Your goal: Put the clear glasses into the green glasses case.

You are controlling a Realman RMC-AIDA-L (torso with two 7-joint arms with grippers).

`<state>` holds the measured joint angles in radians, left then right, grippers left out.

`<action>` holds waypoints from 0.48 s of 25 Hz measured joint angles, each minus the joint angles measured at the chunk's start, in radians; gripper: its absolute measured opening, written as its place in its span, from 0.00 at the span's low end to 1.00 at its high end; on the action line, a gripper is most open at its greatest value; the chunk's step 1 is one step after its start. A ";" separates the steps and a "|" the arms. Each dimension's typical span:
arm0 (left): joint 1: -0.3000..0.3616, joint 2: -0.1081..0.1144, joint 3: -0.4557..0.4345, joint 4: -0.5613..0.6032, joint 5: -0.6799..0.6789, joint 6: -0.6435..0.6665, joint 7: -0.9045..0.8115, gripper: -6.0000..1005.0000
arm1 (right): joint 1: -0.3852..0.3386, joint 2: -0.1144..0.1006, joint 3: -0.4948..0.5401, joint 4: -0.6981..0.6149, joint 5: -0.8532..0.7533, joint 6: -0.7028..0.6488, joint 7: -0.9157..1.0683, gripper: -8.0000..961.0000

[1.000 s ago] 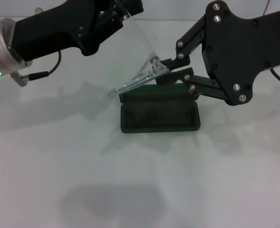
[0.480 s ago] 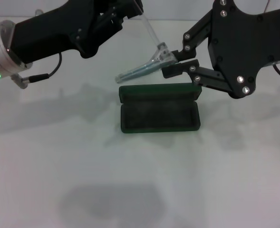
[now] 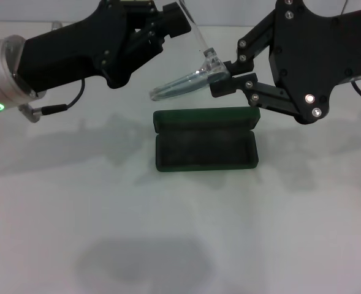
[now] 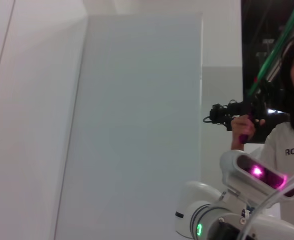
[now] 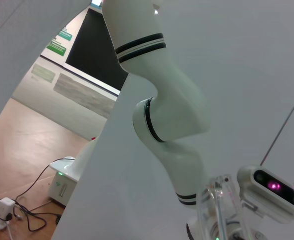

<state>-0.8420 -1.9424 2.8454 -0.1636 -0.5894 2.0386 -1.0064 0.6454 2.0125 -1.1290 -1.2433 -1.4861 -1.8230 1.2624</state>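
- Above the counter [image 3: 57, 202], near the far side of the head view, the clear glasses [image 3: 189, 79] hang in the air between the 2 grippers; they are held high above the green glasses case [image 3: 206, 141] without touching it
- Right gripper [image 3: 222, 76]: reaches in from the right; its fingers [image 3: 232, 85] are clamped on 1 end of the glasses at the hinge, the lens stretching away from them toward the left
- Left gripper [image 3: 168, 18]: comes in from the upper left; 1 clear arm of the glasses runs up into it, yet whether its fingers are closed on that arm cannot be told, as the tips are hidden against the dark body
- Case: lies open on the counter below the glasses, its lid standing up at the far edge; the dark lining faces up with nothing inside
- Wrist views: both look upward away from the counter; the right wrist view catches a clear part of the glasses [image 5: 217, 210] at its lower edge; the left wrist view shows a curved clear strip [image 4: 276, 192] in its corner
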 joint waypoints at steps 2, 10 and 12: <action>0.006 0.004 -0.001 0.009 0.001 0.000 0.006 0.06 | -0.001 0.000 0.000 0.004 0.000 -0.001 0.000 0.06; 0.023 0.001 -0.003 -0.030 -0.069 -0.005 0.000 0.06 | -0.003 0.001 -0.004 0.005 0.005 -0.010 0.000 0.06; 0.017 -0.002 -0.003 -0.040 -0.080 -0.005 -0.006 0.06 | -0.003 0.002 -0.006 0.005 0.007 -0.010 0.000 0.06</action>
<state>-0.8251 -1.9440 2.8424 -0.2034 -0.6691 2.0335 -1.0123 0.6425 2.0145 -1.1353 -1.2379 -1.4789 -1.8331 1.2624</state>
